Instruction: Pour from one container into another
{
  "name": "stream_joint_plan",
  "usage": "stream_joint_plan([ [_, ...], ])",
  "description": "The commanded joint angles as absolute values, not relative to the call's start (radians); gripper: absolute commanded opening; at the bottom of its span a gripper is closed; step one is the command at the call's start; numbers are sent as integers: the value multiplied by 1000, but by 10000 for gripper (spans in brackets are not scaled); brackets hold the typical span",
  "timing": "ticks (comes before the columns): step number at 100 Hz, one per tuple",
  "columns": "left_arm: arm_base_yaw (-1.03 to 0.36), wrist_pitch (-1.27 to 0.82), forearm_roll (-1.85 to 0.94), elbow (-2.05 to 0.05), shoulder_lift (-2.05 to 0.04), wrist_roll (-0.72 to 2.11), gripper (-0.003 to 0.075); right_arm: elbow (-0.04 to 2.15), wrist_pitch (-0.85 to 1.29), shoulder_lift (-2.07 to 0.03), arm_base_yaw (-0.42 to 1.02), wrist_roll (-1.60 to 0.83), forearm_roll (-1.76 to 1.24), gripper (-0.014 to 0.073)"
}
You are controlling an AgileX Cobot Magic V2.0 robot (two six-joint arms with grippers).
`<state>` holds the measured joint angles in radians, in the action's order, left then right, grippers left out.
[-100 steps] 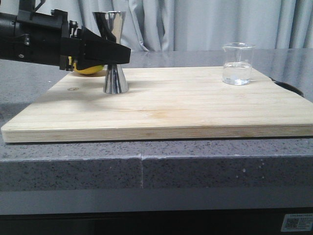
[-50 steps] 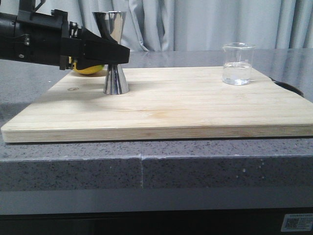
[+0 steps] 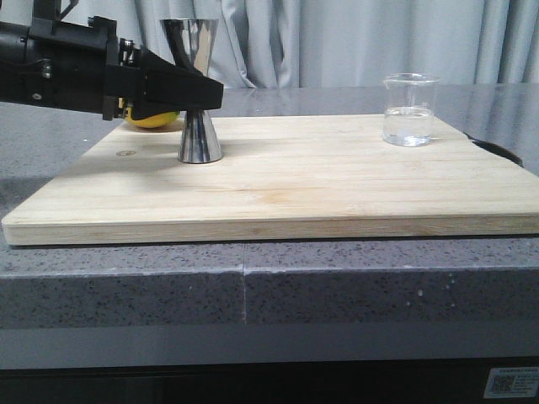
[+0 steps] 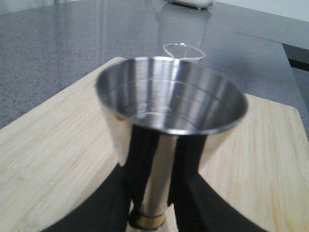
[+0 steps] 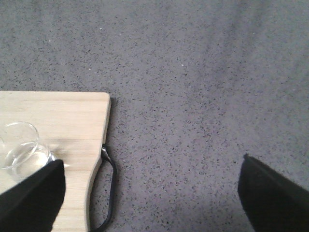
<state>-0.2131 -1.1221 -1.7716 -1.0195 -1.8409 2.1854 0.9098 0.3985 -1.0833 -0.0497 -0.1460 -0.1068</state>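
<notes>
A: Two containers are listed on the wooden board [image 3: 278, 181], which is laid on the grey speckled desk [image 3: 253, 286]. How is the nearer one entered?

B: Item one, the steel jigger [image 3: 195, 93]: upright, hourglass-shaped, with a gold band at the waist, set toward the board's left side. Its open upper cup is seen from above in the left wrist view, and no liquid can be made out in it.

A: And the left gripper [image 3: 202, 93]?

B: It is reached in from the left at waist height. The two black fingers [image 4: 120, 193] are seen on either side of the jigger's narrow stem, close against it. Whether the stem is actually clamped cannot be told from the pictures.

A: Item two?

B: The clear glass beaker [image 3: 410, 109]: upright, at the board's far right corner, well apart from the jigger. A little clear liquid is held in its lower part.

A: The right gripper [image 5: 145, 191]?

B: It is recorded only in the right wrist view, fingers spread wide apart over the bare desk, with the beaker just beside one fingertip [image 5: 34, 193].

A: Anything farther back?

B: One yellow object [image 3: 156, 118], partly hidden behind the left arm, and grey curtains [image 3: 337, 42] beyond the desk.
</notes>
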Motion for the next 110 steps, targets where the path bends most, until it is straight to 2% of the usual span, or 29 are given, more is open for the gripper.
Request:
stream_joint_plan([
  [1,-222,-1209,-1839,-1047,-1798,2184,167,936,322,-1068,-48,-156,-103,655],
  [70,-235,-1270,-1839,-1049,-1795,2184,166,936,315,-1068,-48,-156,-103,655],
  [110,-309,-1270,-1823,-1165,-1795,2173,166,936,314,-1068,-48,-156,-103,655],
])
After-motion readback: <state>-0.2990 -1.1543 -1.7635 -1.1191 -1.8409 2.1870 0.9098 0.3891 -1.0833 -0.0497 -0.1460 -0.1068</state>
